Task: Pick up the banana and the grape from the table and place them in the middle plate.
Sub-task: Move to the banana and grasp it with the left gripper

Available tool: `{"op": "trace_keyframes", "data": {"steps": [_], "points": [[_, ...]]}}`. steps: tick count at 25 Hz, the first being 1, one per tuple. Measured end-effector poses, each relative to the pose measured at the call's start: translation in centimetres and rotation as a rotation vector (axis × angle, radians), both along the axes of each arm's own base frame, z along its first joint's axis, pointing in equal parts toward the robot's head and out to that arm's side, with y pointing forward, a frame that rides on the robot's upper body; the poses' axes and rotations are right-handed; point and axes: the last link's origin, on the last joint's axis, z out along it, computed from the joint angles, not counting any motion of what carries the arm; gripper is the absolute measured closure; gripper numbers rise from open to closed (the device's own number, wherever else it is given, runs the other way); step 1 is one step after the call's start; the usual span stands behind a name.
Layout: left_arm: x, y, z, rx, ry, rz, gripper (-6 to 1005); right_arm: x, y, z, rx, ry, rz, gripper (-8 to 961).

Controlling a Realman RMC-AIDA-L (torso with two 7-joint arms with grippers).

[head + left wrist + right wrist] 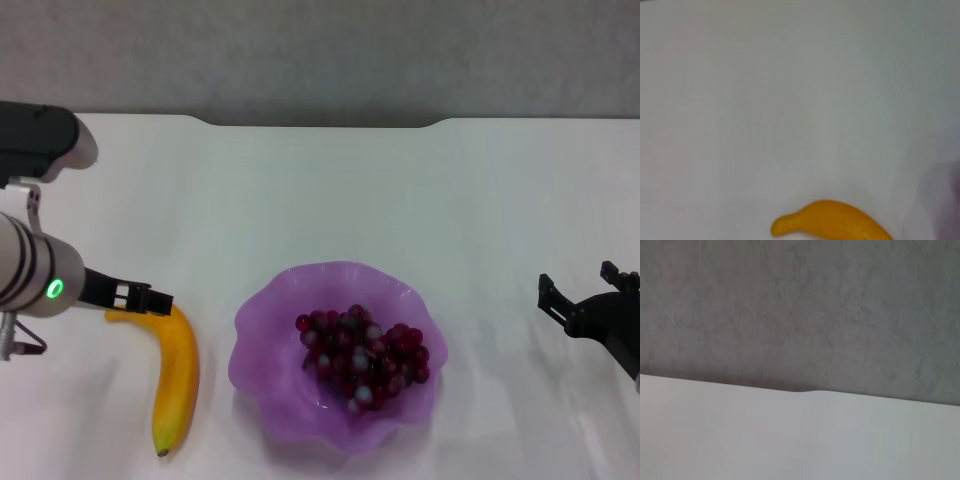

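The banana [178, 375] lies on the white table [330, 190] just left of the purple scalloped plate [262, 300]. Its greenish tip points toward the near edge. The bunch of dark red grapes [362, 355] lies inside the plate. My left gripper [145, 298] hovers at the banana's far end, touching or just above it. The left wrist view shows that end of the banana [835, 222] and a faint edge of the plate [947, 200]. My right gripper [580, 295] is open and empty, well to the right of the plate.
The table's far edge has a notch [320, 122] with a grey wall behind it. The right wrist view shows only the tabletop [790, 435] and that wall [800, 305].
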Motion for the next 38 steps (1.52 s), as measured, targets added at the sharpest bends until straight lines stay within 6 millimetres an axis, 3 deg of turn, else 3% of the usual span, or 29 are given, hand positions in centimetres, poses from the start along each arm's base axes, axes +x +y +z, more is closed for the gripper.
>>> {"op": "trace_keyframes", "data": {"steps": [6,14,38], "points": [[0.2,-0.1,-2.0,-0.042,-0.006,0.04,109,0.0,0.0,0.0,0.0,-0.001,-0.001,57],[-1.5,0.8,-5.2,-0.122,-0.038,0.094,113,0.0,0.0,0.1,0.003,0.0,-0.001,56],[-3.1,1.3,-6.5,-0.095,-0.057,0.096,130,-0.1,0.1,0.0,0.002,0.001,0.001,57]]}}
